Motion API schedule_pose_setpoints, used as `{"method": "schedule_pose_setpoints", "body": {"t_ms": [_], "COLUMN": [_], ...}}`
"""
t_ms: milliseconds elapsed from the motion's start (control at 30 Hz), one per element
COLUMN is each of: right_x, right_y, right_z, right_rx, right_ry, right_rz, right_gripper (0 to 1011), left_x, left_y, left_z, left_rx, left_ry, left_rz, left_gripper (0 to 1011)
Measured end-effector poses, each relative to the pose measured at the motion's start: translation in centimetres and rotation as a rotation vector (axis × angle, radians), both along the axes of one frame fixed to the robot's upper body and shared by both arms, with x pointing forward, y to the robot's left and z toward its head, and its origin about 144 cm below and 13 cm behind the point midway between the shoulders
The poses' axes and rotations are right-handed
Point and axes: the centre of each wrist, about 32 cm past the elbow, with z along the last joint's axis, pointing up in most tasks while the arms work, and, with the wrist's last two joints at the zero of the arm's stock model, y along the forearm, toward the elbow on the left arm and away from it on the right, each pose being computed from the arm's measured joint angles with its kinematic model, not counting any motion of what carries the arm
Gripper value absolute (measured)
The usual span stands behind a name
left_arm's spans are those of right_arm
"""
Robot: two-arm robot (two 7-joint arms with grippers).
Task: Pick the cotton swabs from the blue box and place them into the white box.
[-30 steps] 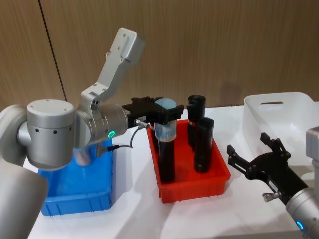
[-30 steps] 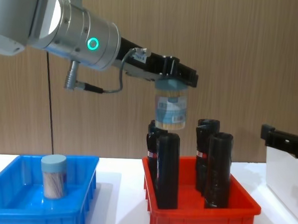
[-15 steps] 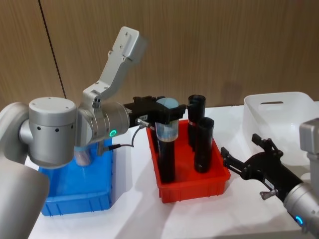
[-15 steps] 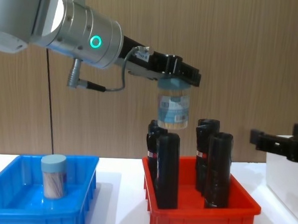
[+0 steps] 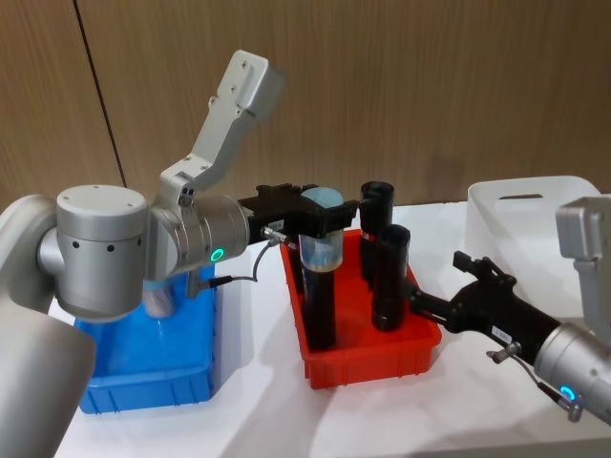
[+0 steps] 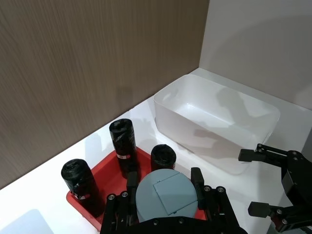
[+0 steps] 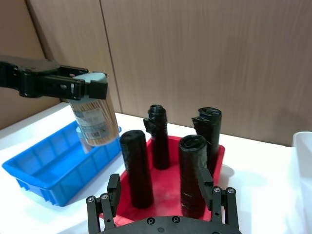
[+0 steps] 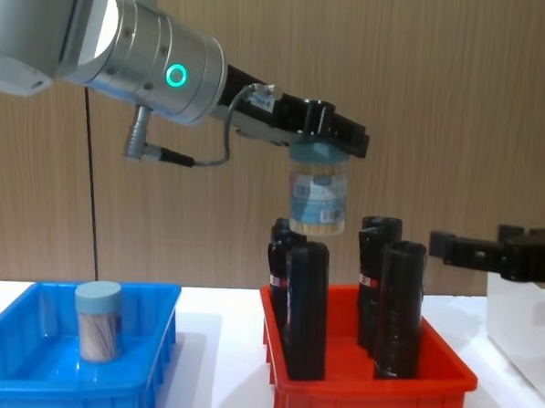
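Observation:
My left gripper point(image 5: 320, 218) is shut on the lid of one jar of cotton swabs point(image 5: 320, 250), which hangs upright above the red bin; the chest view shows that jar point(image 8: 317, 203) clear of the black cylinders. A second cotton swab jar point(image 8: 97, 321) stands in the blue box point(image 8: 25, 383) at the left. The white box point(image 5: 535, 224) sits at the far right. My right gripper point(image 5: 444, 286) is open, level with the tops of the black cylinders at the red bin's right side, with nothing between its fingers.
A red bin point(image 5: 382, 358) with several tall black cylinders point(image 5: 389, 277) stands between the blue box point(image 5: 143, 382) and the white box. The wood wall runs close behind. Bare white table lies in front of the bins.
My right gripper has moved left from beside the white box toward the red bin. The left gripper has edged slightly right and otherwise holds the jar steady.

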Motion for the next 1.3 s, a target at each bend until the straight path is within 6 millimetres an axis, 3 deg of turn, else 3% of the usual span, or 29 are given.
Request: {"method": "schedule_pose_setpoints", "body": {"t_ms": [500, 1300], "right_x": [2.3, 4.8], "right_y": [0.1, 2.6], "right_z": [1.0, 1.6], "right_rx": [0.061, 0.062], "right_ry": [0.019, 0.001], "right_rz": [0.110, 0.234], "right_gripper": [1002, 1002], "left_x": [0.0, 0.0], "left_y": [0.0, 0.0], "left_z": [0.0, 0.0], "left_rx": [0.000, -0.001], "left_ry": [0.000, 0.000], "left_rz": [-0.001, -0.001], "left_gripper": [666, 666]}}
